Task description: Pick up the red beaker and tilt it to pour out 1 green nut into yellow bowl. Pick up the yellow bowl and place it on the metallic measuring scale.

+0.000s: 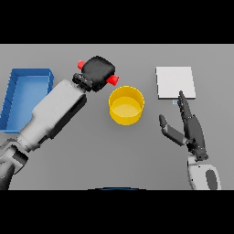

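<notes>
My left hand (pixel 97 71) is shut on the red beaker (pixel 111 80), which lies nearly on its side; only its two red ends show past the hand. One end points toward the yellow bowl (pixel 126 106), which stands just right and below it at mid-table. No green nut can be seen. The pale metallic measuring scale (pixel 175 82) lies flat at the back right. My right hand (pixel 192 130) hovers open in front of the scale, its straight fingertips reaching the scale's near edge.
A blue tray (pixel 25 93) sits along the left side of the grey table, just left of my left forearm.
</notes>
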`<action>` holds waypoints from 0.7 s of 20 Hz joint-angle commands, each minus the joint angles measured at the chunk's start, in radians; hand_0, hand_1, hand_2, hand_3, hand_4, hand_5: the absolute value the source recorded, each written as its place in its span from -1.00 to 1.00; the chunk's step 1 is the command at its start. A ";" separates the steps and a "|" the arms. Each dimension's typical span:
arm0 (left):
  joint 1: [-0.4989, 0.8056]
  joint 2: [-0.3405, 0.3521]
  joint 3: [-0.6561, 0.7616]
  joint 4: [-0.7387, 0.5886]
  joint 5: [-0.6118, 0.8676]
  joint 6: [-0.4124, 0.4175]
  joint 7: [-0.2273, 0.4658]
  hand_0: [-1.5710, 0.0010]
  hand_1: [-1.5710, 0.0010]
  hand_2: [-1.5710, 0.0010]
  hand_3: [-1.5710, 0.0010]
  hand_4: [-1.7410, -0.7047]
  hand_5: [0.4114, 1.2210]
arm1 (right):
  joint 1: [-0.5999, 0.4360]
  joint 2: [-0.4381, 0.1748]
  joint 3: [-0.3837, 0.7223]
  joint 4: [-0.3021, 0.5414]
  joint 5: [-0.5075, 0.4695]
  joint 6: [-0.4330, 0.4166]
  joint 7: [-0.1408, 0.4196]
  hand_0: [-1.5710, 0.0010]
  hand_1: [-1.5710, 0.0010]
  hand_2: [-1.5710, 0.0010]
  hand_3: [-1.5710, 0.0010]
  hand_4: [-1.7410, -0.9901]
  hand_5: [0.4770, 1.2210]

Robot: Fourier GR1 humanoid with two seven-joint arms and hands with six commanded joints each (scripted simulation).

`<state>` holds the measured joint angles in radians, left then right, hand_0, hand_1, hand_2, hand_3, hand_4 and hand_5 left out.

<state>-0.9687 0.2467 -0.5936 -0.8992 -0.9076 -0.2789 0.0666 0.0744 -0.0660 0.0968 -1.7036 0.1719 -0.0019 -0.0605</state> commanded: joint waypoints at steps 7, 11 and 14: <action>-0.123 -0.018 -0.144 0.101 -0.134 -0.047 -0.144 -1.00 -1.00 -1.00 -0.86 -0.97 1.00 | 0.009 0.009 -0.002 0.003 0.005 -0.014 -0.020 1.00 1.00 1.00 1.00 0.39 -0.64; -0.185 -0.023 -0.228 0.147 -0.218 -0.051 -0.192 -1.00 -1.00 -1.00 -0.94 -0.98 1.00 | 0.009 0.013 -0.012 0.017 0.012 -0.033 -0.038 1.00 1.00 1.00 1.00 0.46 -0.73; -0.221 -0.014 -0.293 0.145 -0.280 -0.051 -0.220 -1.00 -1.00 -1.00 -0.97 -0.99 1.00 | -0.003 0.008 -0.008 0.011 0.022 -0.035 -0.031 1.00 1.00 1.00 1.00 0.55 -0.75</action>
<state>-1.1898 0.2327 -0.8863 -0.7544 -1.1878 -0.3302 -0.1530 0.0704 -0.0578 0.0883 -1.6928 0.1939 -0.0374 -0.0899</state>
